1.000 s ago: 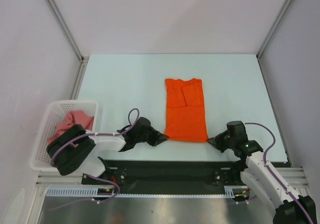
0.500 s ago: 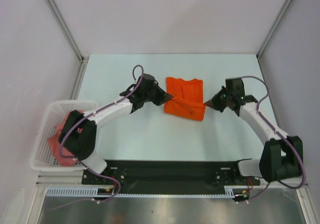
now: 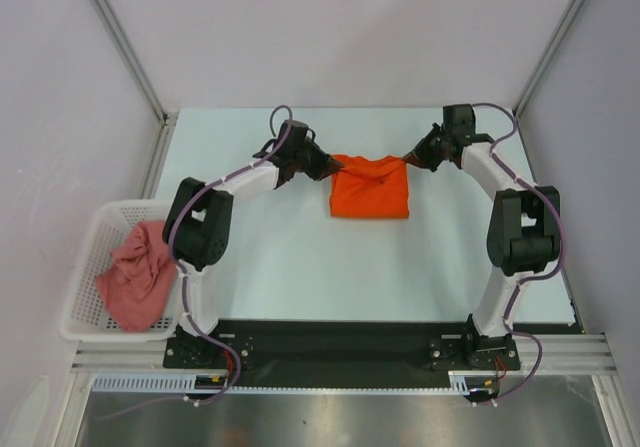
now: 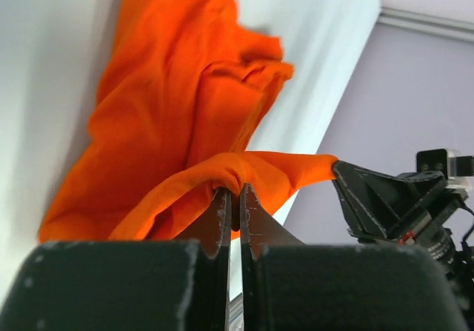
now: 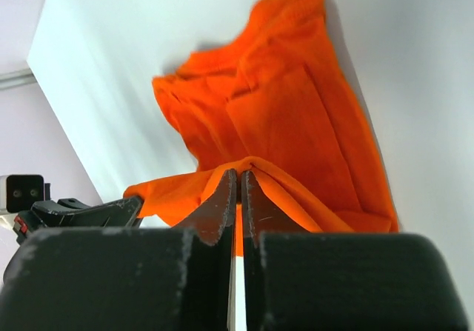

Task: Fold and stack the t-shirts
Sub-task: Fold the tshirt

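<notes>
1. Seen from above, a pale bench (image 3: pixel 270 257) carries an orange t-shirt (image 3: pixel 370 195). The shirt lies toward the far side, gathered into a short, roughly square block.
2. The left claw (image 3: pixel 328 170) is at the orange t-shirt's far-left corner, clenched on a pinch of its near hem.
3. The right claw (image 3: pixel 410 159) is at the orange t-shirt's far-right corner, also clenched on its near hem.
4. Between the two claws the near hem of the orange t-shirt is lifted over toward the far edge and pulled into a line. The rest of the shirt lies on the bench.
5. In the left wrist view, the left claw (image 4: pixel 232 190) has its dark fingers (image 4: pixel 255 223) pressed almost together, with a fold of orange cloth caught at their tips. A strip of that cloth runs across to the tip of the right claw (image 4: pixel 348 179). Beyond the strip the shirt lies rumpled.
6. In the right wrist view, the right claw (image 5: pixel 238 174) grips in the same way, with orange cloth draped over the nearly touching tips. The left claw (image 5: pixel 129 205) holds the other end of the strip.
7. A white lattice basket (image 3: pixel 90 237) sits well to the near left of the orange t-shirt. A pink t-shirt (image 3: pixel 135 277) is heaped inside it, unfolded.
</notes>
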`<state>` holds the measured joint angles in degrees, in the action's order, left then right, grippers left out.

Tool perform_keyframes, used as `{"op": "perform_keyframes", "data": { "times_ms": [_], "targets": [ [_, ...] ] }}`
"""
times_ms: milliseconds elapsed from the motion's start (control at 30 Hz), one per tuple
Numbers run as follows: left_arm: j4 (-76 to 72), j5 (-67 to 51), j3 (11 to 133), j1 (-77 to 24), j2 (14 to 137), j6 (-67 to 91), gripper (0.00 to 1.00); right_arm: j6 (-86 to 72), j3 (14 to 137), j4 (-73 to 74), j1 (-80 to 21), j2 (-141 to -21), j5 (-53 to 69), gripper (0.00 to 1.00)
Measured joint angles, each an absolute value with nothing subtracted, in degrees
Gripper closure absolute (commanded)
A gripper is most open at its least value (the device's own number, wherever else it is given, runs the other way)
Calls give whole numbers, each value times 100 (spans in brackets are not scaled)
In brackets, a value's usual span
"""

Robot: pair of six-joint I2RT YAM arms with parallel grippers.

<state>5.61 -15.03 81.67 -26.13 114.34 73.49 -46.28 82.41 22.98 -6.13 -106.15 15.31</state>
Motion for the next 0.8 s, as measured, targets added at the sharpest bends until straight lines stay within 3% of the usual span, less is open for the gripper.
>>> {"op": "perform_keyframes", "data": {
  "times_ms": [800],
  "targets": [
    [-311,-1857,9688,-2143,13222,7651,99,-4696,9924,1870,-231,-12549,2349,100]
  ]
}}
